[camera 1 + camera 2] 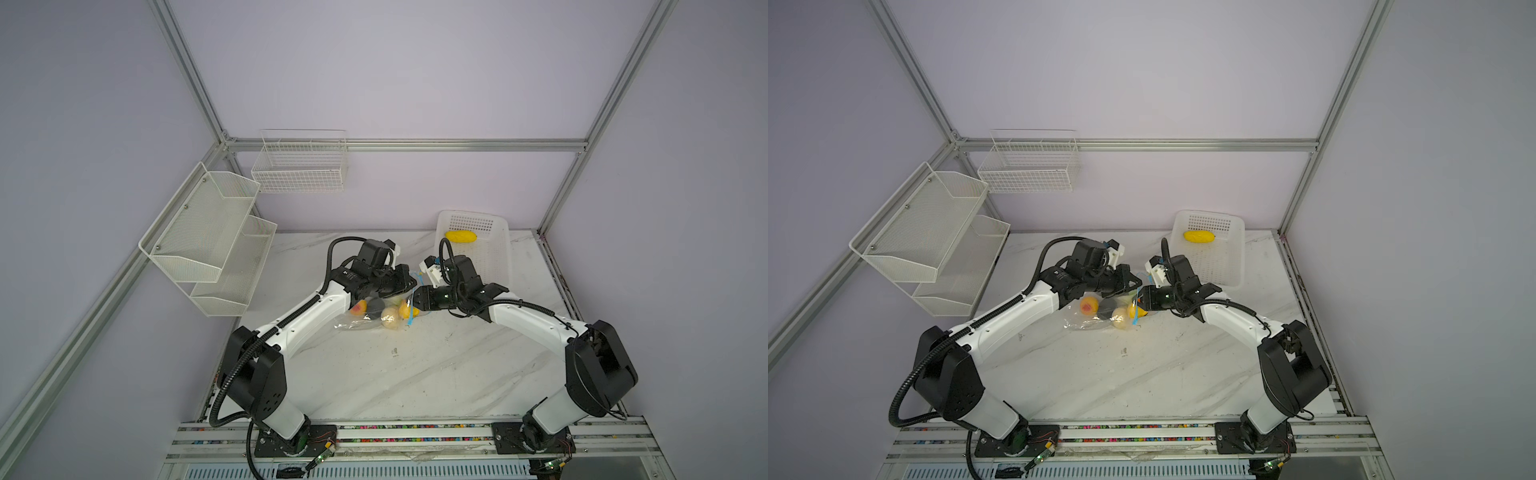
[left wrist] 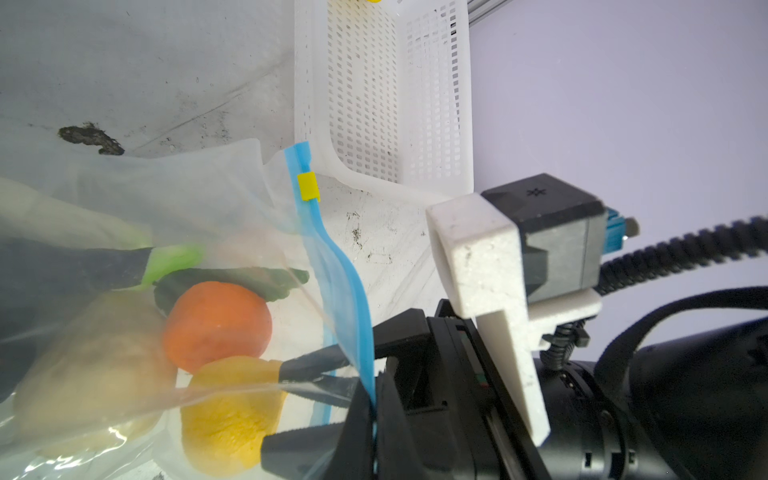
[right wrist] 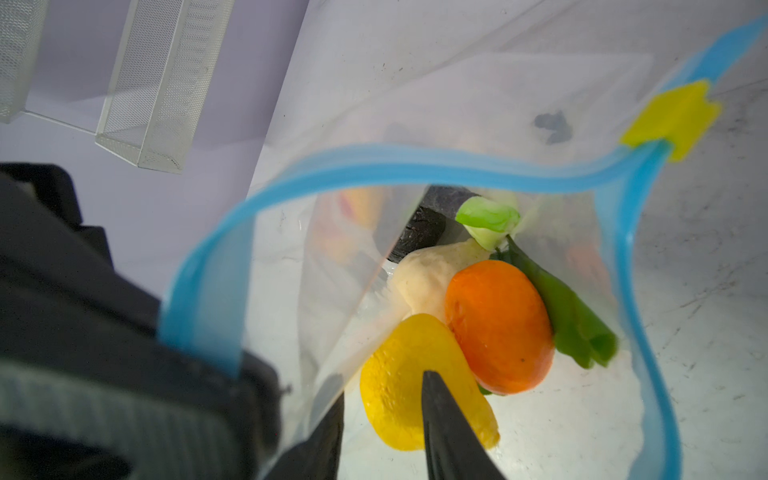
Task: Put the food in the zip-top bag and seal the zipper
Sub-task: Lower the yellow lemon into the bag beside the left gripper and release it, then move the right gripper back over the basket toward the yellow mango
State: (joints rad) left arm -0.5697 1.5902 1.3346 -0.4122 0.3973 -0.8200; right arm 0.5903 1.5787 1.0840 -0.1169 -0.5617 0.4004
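Currently, the zip-top bag [image 1: 353, 325] lies near the middle of the counter [image 1: 415, 374], with its mouth facing right and held open. Left end effector [image 1: 409, 289]: closed tight on the mouth rim, pinching its upper side partway along the zipper [image 3: 415, 158]. Hold this pinch firm and taut so that the opening does not collapse. Right end effector [image 3: 380, 374]: reached in through the mouth, jaws partly apart on either side of a yellow piece [image 3: 395, 399]; whether they clamp it cannot be determined. An orange piece [image 3: 498, 332], a cream piece [image 3: 424, 278], a green piece [image 3: 577, 332] and a dark piece [image 3: 424, 232] sit deeper in the bag. One finger appears to lie behind a fold of film, so the likely fault is dragging that fold outward. Release the yellow piece fully, then withdraw straight back along the entry line, clear of the yellow slider [image 3: 673, 116] at one end of the zipper. Farther right, the white basket [image 1: 496, 266] holds an elongated yellow piece [image 1: 460, 237]; load it before sealing.
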